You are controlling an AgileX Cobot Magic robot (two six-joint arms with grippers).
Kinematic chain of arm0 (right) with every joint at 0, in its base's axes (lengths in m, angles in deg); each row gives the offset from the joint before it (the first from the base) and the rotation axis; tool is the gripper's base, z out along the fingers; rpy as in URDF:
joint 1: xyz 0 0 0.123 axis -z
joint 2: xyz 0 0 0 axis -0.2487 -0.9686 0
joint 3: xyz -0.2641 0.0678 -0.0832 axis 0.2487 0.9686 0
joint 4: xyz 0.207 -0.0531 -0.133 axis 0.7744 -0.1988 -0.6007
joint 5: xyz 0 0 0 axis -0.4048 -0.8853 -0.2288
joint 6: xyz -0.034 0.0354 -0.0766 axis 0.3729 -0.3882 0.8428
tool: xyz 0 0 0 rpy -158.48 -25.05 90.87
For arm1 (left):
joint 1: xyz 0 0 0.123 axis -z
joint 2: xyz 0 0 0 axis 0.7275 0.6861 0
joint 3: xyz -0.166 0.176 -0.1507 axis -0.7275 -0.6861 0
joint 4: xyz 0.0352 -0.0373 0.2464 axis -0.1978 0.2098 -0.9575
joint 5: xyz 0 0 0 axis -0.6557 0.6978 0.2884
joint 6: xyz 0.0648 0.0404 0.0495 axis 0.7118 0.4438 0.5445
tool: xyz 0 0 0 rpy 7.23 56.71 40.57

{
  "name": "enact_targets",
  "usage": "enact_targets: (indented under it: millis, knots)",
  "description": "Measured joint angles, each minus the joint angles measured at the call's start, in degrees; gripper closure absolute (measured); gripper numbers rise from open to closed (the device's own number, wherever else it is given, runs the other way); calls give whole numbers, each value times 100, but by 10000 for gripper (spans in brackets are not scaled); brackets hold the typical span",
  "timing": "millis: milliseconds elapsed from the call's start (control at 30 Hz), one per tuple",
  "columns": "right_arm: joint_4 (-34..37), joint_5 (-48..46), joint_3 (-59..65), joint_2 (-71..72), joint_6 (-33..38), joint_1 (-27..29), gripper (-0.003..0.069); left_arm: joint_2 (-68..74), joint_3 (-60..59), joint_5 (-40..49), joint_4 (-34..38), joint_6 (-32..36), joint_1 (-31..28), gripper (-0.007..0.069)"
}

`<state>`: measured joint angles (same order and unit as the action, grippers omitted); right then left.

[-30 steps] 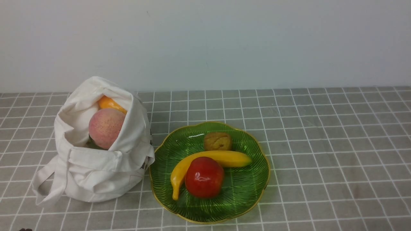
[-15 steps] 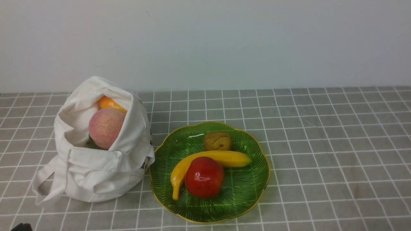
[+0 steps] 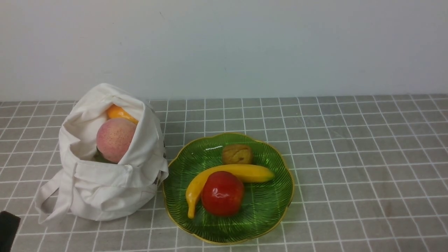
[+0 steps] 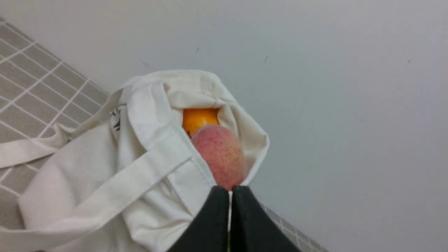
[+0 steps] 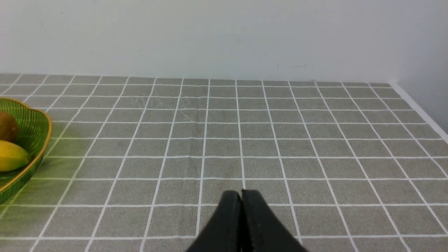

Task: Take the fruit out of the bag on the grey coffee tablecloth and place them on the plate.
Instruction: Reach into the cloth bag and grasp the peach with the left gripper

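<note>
The off-white canvas bag (image 3: 105,182) stands open on the grey checked tablecloth (image 3: 350,157), left of the green gold-rimmed plate (image 3: 266,206). A pink-orange peach (image 3: 115,139) and an orange piece (image 3: 117,112) behind it show in the bag's mouth; no lemon is visible. In the left wrist view the bag (image 4: 87,182), peach (image 4: 220,157) and orange piece (image 4: 199,119) lie ahead of my left gripper (image 4: 230,190), which is shut and empty. Its dark body (image 3: 7,229) shows at the front view's lower left edge. My right gripper (image 5: 241,194) is shut and empty above bare cloth.
On the plate lie a yellow banana (image 3: 224,176), a red apple (image 3: 222,193) and a brown round fruit (image 3: 237,154). The plate's edge (image 5: 42,147) shows in the right wrist view. A pale wall (image 3: 224,45) stands behind the table. The bag's loop handle (image 3: 52,203) lies on the cloth.
My left gripper has risen into the front view's lower left corner, showing more each frame. The bag, fruit and plate have not moved.
</note>
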<state>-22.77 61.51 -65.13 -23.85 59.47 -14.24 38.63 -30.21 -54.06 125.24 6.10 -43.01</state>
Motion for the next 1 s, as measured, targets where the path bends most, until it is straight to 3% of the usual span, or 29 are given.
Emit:
enact_targets:
  millis: [200,300,333,467,500,700,800,1000]
  knots:
    - [0,0,0,0,0,0,673,0,283,-1483,-27,52,0,632]
    - [0,0,0,0,0,0,673,16,832,-1405,-375,260,0,632]
    - [0,0,0,0,0,0,673,179,1495,-918,-850,519,0,632]
    - [0,0,0,0,0,0,673,953,2778,758,-1438,788,0,632]
    - [0,0,0,0,0,0,673,1463,3335,1675,-1649,852,0,632]
    - [0,0,0,0,0,0,673,3857,5128,4869,-1914,982,0,632]
    - [0,0,0,0,0,0,673,4817,5596,5358,-1935,1241,0,632]
    - [0,0,-4,0,0,0,673,6312,6234,5403,-1957,1933,0,632]
